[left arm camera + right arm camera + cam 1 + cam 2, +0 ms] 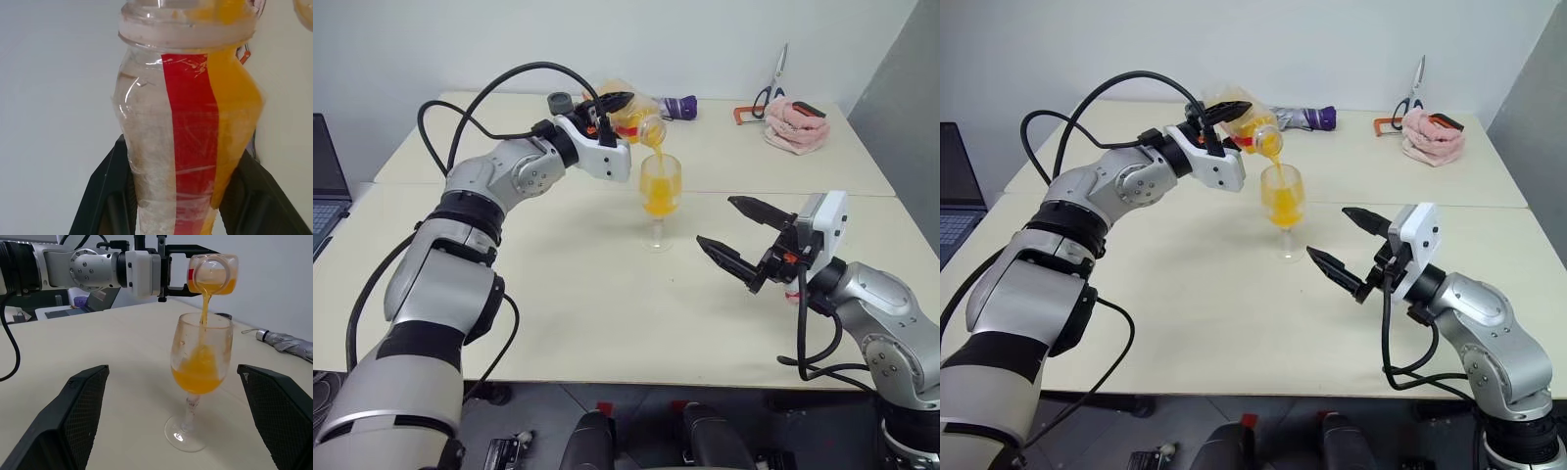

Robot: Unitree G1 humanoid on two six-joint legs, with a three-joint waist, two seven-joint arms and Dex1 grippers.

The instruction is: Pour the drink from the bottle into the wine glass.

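My left gripper [612, 106] is shut on the bottle [634, 121], holding it tipped on its side above the wine glass [659, 201]. A thin stream of the orange drink [205, 308] runs from the bottle's open mouth into the bowl. The glass stands upright on the table, about half full of the drink [198, 373]. In the left wrist view the bottle [190, 127] shows its red label strip between the black fingers [105, 196]. My right gripper [736, 238] stands open to the right of the glass, not touching it, nothing between its fingers.
At the table's back edge lie a folded purple-grey umbrella [1304, 117], scissors [771, 86] and a pink cloth [795, 124]. A laptop [327, 188] sits at the far left. The cream table [568, 294] spreads bare in front of the glass.
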